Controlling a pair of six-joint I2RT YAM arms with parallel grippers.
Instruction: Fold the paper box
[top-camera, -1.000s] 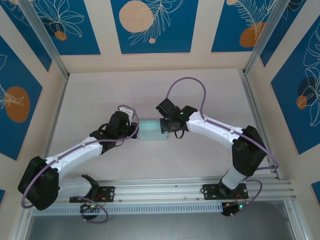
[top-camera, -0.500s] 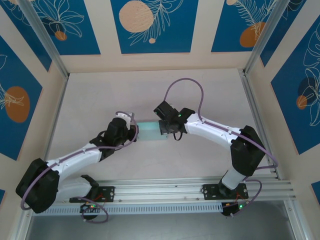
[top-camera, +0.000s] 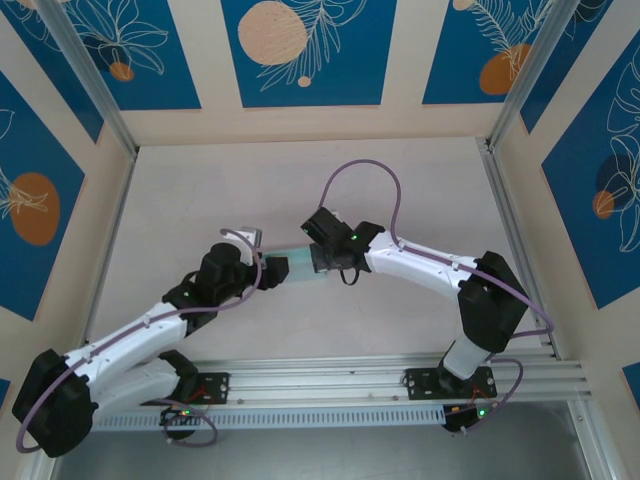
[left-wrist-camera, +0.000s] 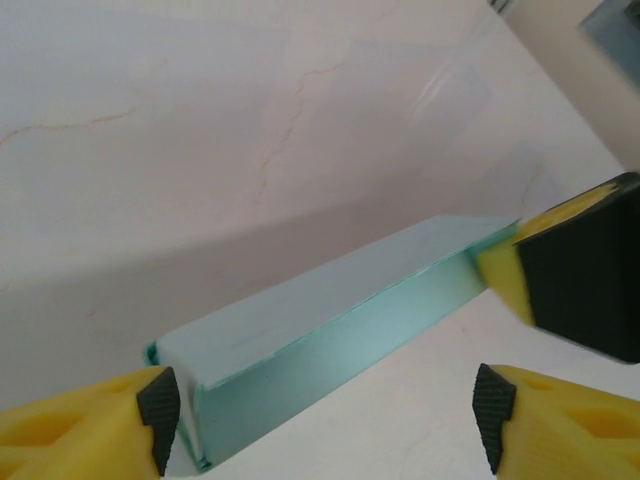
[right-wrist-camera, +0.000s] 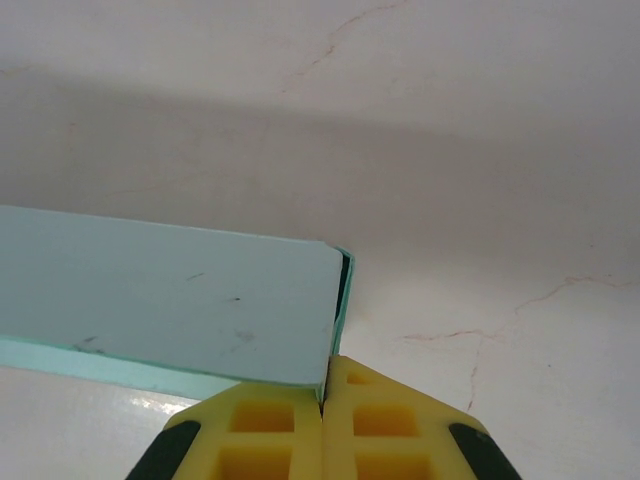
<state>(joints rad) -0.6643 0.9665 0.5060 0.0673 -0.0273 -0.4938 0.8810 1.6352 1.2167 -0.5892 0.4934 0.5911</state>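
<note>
No text, label, brand, number or sign could be read anywhere. The paper box (left-wrist-camera: 300, 305) was plain pale blue card with only a few faint scuff marks. The wall panels (top-camera: 300, 50) on the far, left and right sides carried white leaf outlines and orange circles on blue, with no lettering.

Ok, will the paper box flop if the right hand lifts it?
Probably light: the paper box looks like thin card. It may twist, since the right hand pinches only one corner. Its folded walls should keep it fairly stiff.
</note>
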